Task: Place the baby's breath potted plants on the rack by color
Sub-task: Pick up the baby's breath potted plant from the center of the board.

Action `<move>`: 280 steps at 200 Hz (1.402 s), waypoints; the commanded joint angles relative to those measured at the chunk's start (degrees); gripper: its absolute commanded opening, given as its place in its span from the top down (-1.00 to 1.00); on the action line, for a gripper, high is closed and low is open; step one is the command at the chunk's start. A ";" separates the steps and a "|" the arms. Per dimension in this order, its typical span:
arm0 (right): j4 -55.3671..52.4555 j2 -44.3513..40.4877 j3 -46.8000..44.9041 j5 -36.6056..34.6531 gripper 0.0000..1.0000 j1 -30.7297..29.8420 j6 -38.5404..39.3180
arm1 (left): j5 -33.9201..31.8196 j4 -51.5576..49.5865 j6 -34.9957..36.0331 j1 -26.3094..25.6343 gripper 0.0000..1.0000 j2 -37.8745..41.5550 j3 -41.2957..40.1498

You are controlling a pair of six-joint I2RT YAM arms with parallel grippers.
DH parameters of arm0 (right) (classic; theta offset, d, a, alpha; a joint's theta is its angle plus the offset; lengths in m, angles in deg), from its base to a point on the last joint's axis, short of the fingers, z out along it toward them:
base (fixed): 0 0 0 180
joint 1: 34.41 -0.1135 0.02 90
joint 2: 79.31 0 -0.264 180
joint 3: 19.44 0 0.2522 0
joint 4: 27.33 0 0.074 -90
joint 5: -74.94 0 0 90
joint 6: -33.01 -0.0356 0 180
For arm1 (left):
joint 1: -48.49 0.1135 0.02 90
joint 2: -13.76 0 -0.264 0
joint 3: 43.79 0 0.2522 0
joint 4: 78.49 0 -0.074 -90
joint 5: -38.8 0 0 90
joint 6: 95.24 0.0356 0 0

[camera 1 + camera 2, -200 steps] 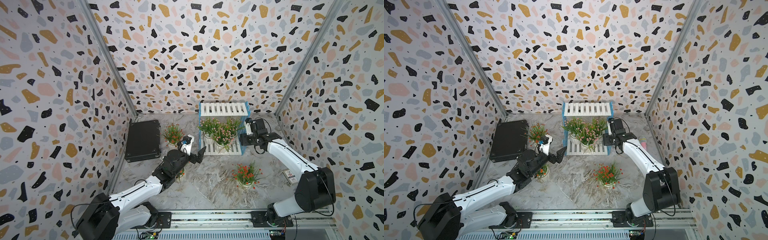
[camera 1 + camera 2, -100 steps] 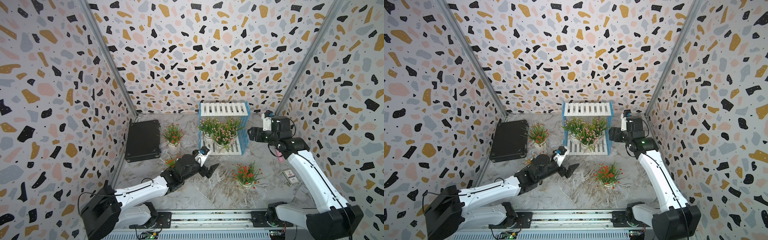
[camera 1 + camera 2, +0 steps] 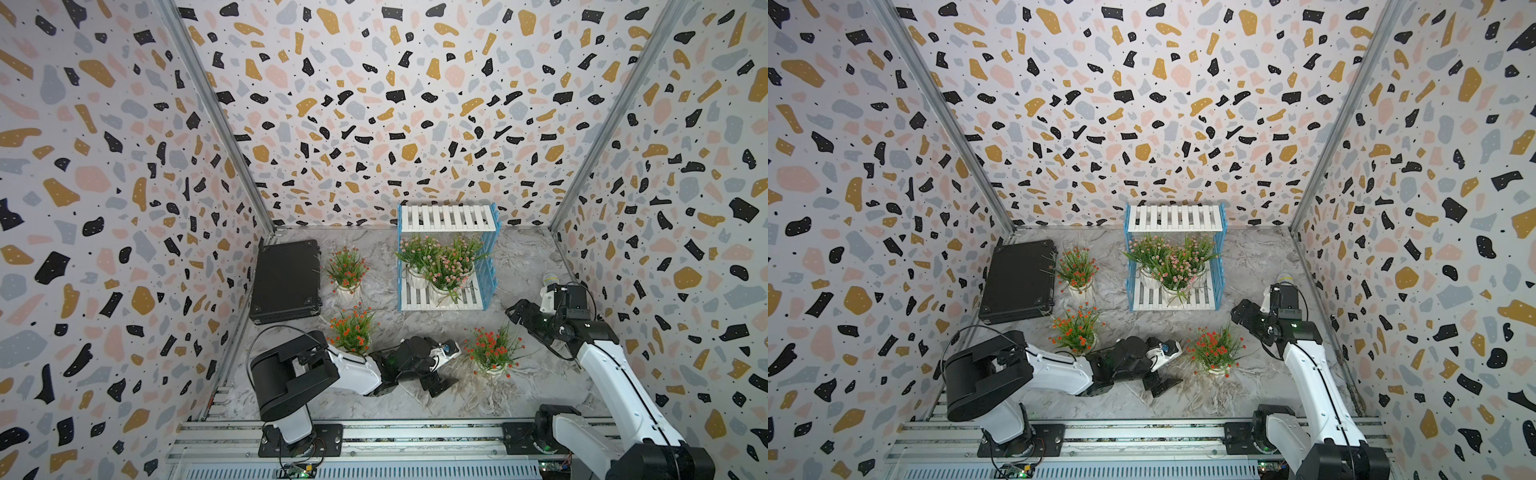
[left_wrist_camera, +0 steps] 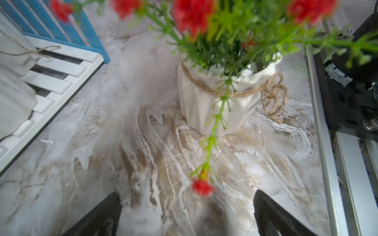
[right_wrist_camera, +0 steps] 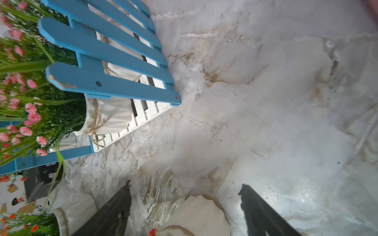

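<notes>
On the rack's (image 3: 449, 218) lower shelf I see three pink plants (image 3: 442, 266). Three red plants (image 3: 348, 266) stand on the surface (image 3: 478, 401). Left pincer (image 3: 451, 368) gapes wide near the front one; right pincer (image 3: 515, 311) wide, empty.

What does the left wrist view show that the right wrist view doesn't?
Only left wrist: a red-flowered plant's whole pot with its twine bow, plus the metal rail. Only right wrist: pink flowers. Both: the rack, the marble table, and each arm's own open hand, the left hand and the right hand.
</notes>
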 commanded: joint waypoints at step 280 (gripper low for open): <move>-0.77 -5.26 -3.93 10.91 -0.70 3.05 -1.45 | 3.31 23.97 -1.39 -4.67 -0.98 -24.58 22.90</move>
